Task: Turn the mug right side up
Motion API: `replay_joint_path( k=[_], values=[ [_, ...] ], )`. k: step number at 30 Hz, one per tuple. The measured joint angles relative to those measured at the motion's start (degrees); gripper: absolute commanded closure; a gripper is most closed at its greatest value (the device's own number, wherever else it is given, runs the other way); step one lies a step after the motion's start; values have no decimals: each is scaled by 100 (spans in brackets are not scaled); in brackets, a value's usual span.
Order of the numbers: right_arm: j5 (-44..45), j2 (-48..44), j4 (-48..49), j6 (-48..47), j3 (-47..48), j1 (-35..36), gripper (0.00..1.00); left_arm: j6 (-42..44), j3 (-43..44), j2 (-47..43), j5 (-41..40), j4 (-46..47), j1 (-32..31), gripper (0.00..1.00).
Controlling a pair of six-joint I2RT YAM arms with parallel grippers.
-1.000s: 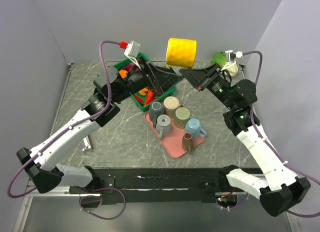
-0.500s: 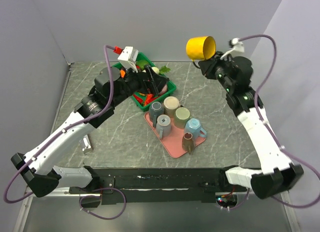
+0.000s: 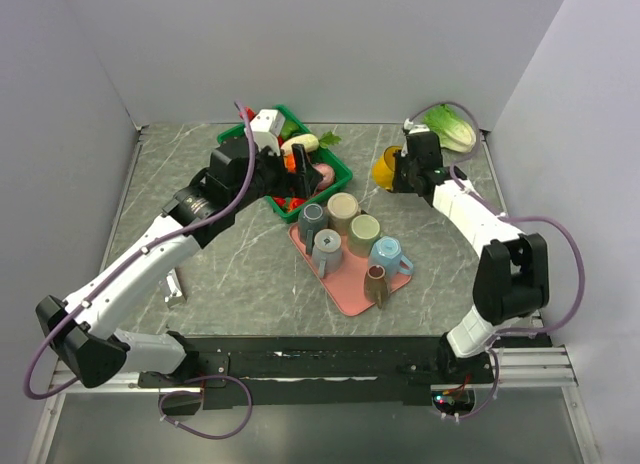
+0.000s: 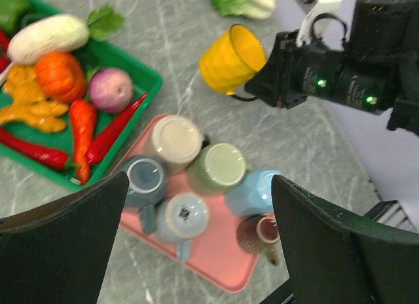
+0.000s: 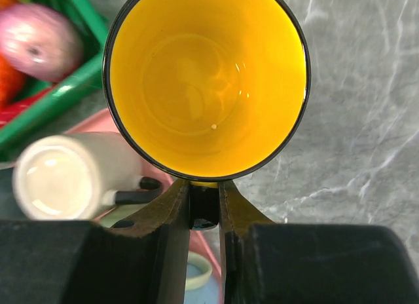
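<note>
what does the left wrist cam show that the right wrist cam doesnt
Only left wrist: the cabbage, white radish, carrot and brown mug. Only right wrist: the bottom of the yellow mug's empty inside, and the right gripper closed on its handle. Both: the yellow mug, the upside-down cream mug, the onion and the green tray.

Left end effector (image 4: pixel 200 179) spread wide, right end effector (image 5: pixel 204 206) clamped tight, both reaching forward.
</note>
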Motion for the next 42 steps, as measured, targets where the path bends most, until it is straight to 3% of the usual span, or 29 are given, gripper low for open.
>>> replay_joint_path(
  k=[19, 26, 32, 42],
  values=[
    [446, 1279, 369, 31, 9, -17, 100, 50, -400, 175, 417, -87, 376, 4],
    [481, 1554, 155, -17, 437, -22, 99, 52, -439, 328, 507, -111, 376, 4],
    [586, 1674, 127, -7, 575, -22, 54, 59, -446, 472, 612, -114, 380, 4],
    [577, 1606, 133, 127, 549, -20, 32, 162, -964, 599, 765, -83, 382, 4]
  ],
)
